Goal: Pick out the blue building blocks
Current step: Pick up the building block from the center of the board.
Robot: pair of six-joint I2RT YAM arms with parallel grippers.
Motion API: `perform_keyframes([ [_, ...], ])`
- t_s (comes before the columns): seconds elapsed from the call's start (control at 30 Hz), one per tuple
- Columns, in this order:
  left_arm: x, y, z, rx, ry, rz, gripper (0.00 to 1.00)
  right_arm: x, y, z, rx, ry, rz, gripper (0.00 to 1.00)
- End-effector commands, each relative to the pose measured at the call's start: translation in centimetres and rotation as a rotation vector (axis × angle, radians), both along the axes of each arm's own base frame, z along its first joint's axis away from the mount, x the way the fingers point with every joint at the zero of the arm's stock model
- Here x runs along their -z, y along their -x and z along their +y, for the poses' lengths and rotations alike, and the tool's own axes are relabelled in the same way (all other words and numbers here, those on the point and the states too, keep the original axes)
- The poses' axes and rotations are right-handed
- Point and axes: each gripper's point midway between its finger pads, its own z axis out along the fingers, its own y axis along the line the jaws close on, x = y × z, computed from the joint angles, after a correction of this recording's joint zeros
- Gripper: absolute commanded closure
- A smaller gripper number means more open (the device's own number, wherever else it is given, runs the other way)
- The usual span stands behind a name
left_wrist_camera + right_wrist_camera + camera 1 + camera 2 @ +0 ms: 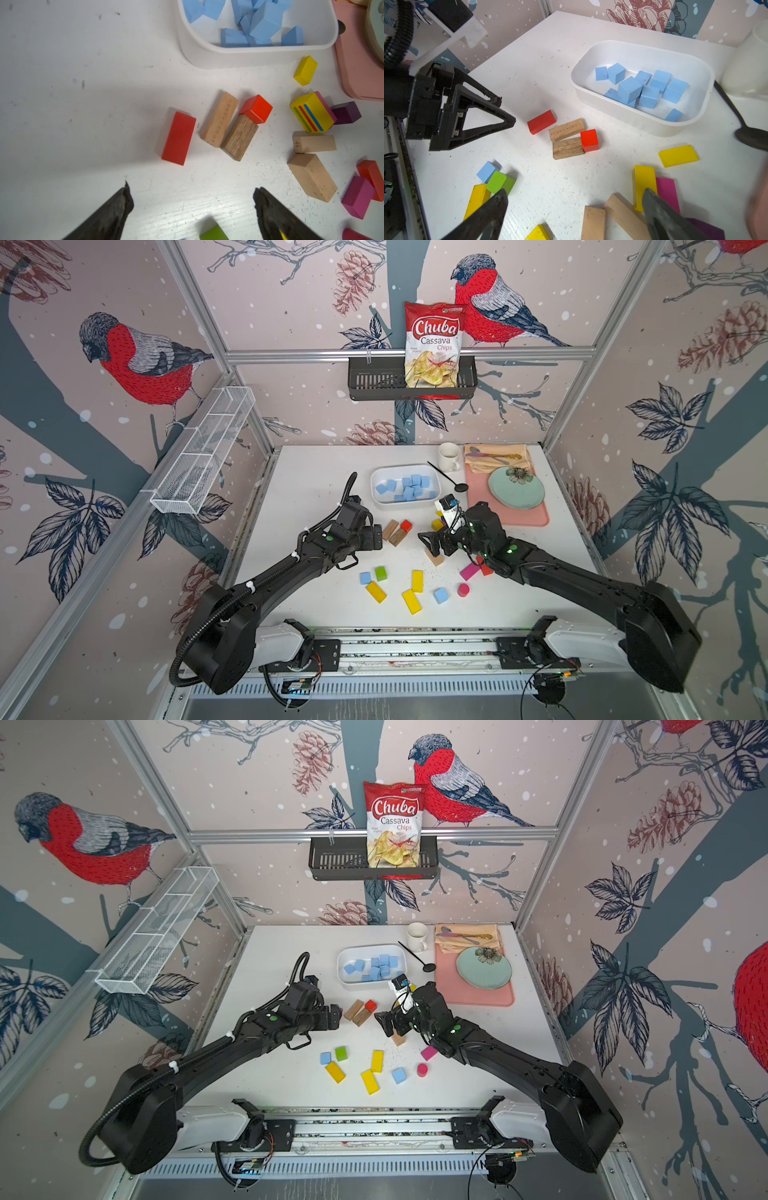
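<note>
L fingers (116, 212) wide open, empty; R fingers (660, 212) same. Most light-blue matte blocks (631, 89) sit in white plastic tub (633, 119), tabletop (311, 472) 12 o'clock. Two loose blue cubes (365, 577) (440, 595) at 6 o'clock of tub.

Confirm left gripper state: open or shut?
Open. The left gripper shows its jaws spread wide in its wrist view, with only bare table between the tips.

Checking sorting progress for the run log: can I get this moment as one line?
left gripper: open, empty | right gripper: open, empty | white tray: holds blue blocks | table: two loose blue blocks, not yet picked
</note>
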Motion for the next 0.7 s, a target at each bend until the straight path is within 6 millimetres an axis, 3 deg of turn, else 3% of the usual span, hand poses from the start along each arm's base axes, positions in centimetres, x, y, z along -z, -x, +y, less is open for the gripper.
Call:
perform_keyframes([
  [0.0, 1.4, 1.6, 1.4, -0.089, 0.003, 0.068, 0.08, -0.8, -0.1, 0.7, -0.025, -0.022, -0.021, 0.01],
  [0.3, 4.3, 5.3, 0.7, -0.121, 0.025, 0.159, 0.17, -1.1, 0.1, 1.2, -0.047, -0.025, -0.022, 0.01],
  [0.4, 5.3, 6.4, 0.6, -0.135, 0.01, 0.184, 0.21, -0.2, 0.5, 1.7, -0.076, -0.007, -0.003, 0.01],
  [0.67, 6.5, 7.6, 1.2, -0.173, 0.028, 0.208, 0.31, 0.1, 1.8, 3.0, -0.14, 0.003, -0.007, 0.01],
])
